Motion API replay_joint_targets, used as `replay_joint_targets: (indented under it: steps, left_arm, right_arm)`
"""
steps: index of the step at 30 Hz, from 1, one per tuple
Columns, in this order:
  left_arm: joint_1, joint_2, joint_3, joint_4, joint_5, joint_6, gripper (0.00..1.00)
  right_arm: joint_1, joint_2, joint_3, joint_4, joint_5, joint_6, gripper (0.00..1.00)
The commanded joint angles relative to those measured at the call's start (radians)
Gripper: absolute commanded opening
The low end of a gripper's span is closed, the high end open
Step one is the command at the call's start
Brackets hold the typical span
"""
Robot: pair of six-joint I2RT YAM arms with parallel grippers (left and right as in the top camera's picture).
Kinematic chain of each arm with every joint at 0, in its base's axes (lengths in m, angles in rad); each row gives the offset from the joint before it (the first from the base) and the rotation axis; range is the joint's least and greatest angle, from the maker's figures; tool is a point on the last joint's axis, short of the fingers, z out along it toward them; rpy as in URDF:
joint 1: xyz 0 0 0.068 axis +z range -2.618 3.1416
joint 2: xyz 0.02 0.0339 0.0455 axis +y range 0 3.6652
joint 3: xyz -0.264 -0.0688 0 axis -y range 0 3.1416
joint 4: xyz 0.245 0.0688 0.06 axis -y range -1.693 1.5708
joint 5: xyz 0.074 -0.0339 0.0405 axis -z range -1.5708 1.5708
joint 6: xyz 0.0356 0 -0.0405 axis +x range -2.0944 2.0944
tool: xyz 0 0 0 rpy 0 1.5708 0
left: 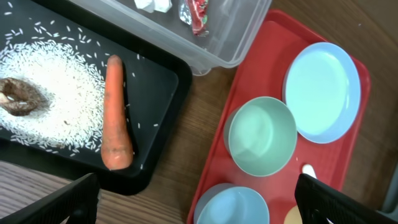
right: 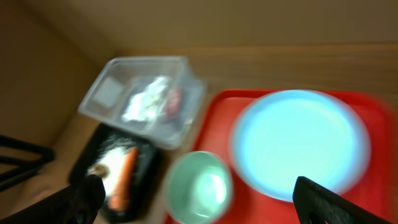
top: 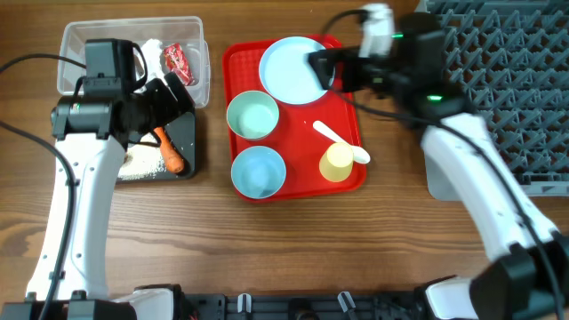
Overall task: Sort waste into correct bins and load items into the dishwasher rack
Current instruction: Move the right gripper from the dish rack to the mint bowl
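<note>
Light blue bowl [top: 259, 171]: closest to my side, at the near left of the red tray [top: 298, 133]. I see little risk here unless an arm sweeps low over it.
Yellow cup [top: 337, 162] and white spoon [top: 340, 142]: near right corner of the red tray, with the spoon just beyond the cup. I can't tell whether they touch. Lifting one could drag the other, and the spoon is thin and flat, so I'd expect a pinch to slip.
Left gripper [top: 160, 105]: jaws spread wide with nothing in them, hanging over the black tray [left: 155, 81].
Carrot [left: 116, 115], rice [left: 62, 93], brown lump [left: 18, 96]: all lying in the black tray. A careless descent there would scatter grains onto the bench.
Pale green bowl [top: 252, 116]: mid-tray, just beside the plate, so a shoved plate would knock it.
Right gripper [top: 318, 69]: jaws apart and empty, over the right edge of the pale blue plate [top: 292, 69].
Plate hazard: it has a shallow rim and lies flat. A shallow bite could skid it across the tray or drop it mid-carry. My right wrist view is blurred, so lining up is harder.
Clear tub [top: 76, 40]: holds the tissue [right: 146, 99] and red wrapper [top: 179, 60].
Dishwasher rack [top: 507, 89]: far right. A plate that comes in tilted could catch on the pegs.
</note>
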Motion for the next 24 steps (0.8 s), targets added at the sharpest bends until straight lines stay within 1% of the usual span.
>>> replay_joint_targets:
  steps: [1, 5, 8, 10, 12, 15, 21, 24]
  left_arm:
    - [-0.008, 0.006, 0.012, -0.008, 0.026, -0.013, 1.0]
    - [-0.008, 0.006, 0.012, -0.027, -0.003, -0.013, 1.0]
    - [-0.008, 0.006, 0.012, -0.029, -0.037, -0.013, 1.0]
    - [-0.008, 0.006, 0.012, -0.028, -0.047, -0.013, 1.0]
    - [-0.008, 0.007, 0.012, -0.027, -0.046, -0.013, 1.0]
    - [-0.008, 0.007, 0.012, -0.026, -0.046, -0.013, 1.0]
    - [-0.008, 0.008, 0.012, -0.026, -0.047, -0.013, 1.0]
    - [-0.008, 0.008, 0.012, -0.026, -0.047, -0.013, 1.0]
  right_arm:
    - [0.107, 0.176, 0.088, -0.01, 0.047, 0.097, 1.0]
    - [0.132, 0.337, 0.215, -0.094, 0.036, 0.143, 1.0]
    - [0.135, 0.41, 0.258, -0.122, 0.008, 0.151, 1.0]
    - [0.145, 0.436, 0.265, -0.154, 0.048, 0.147, 1.0]
    - [0.165, 0.457, 0.265, -0.207, 0.184, 0.144, 1.0]
    - [0.18, 0.463, 0.265, -0.225, 0.286, 0.173, 1.0]
    - [0.205, 0.495, 0.264, -0.224, 0.283, 0.246, 1.0]
    - [0.21, 0.543, 0.264, -0.215, 0.227, 0.29, 1.0]
